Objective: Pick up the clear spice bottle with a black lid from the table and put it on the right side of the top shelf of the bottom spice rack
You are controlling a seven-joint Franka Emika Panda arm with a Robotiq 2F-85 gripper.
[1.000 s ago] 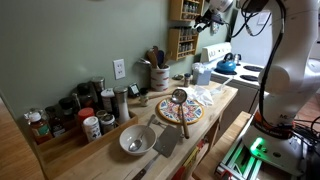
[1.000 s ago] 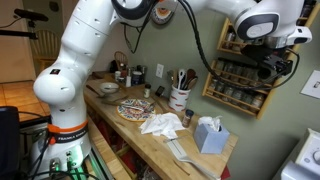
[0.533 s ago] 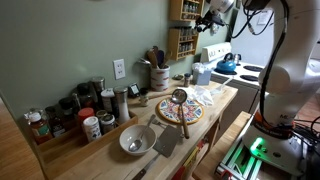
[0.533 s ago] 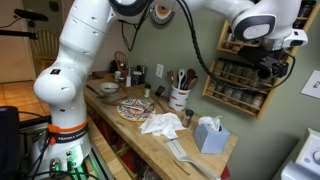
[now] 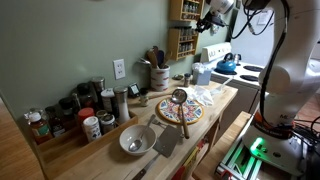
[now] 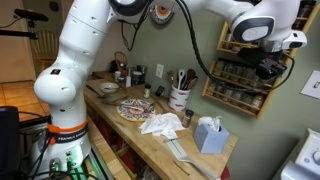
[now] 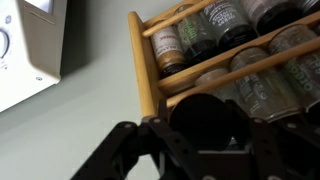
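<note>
Claw (image 6: 270, 66) barely shifted; wrist view alone shows bottle (image 7: 205, 112).

The jar labels (image 7: 168, 45) on the spice rack (image 7: 143, 60) are partly readable.

arm (image 6: 255, 28) shifted slightly, at bottom spice rack (image 6: 235, 92)

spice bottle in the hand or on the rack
On the rack: spice bottle sits between the closing fingers, dark top showing, not yet lifted.
</note>
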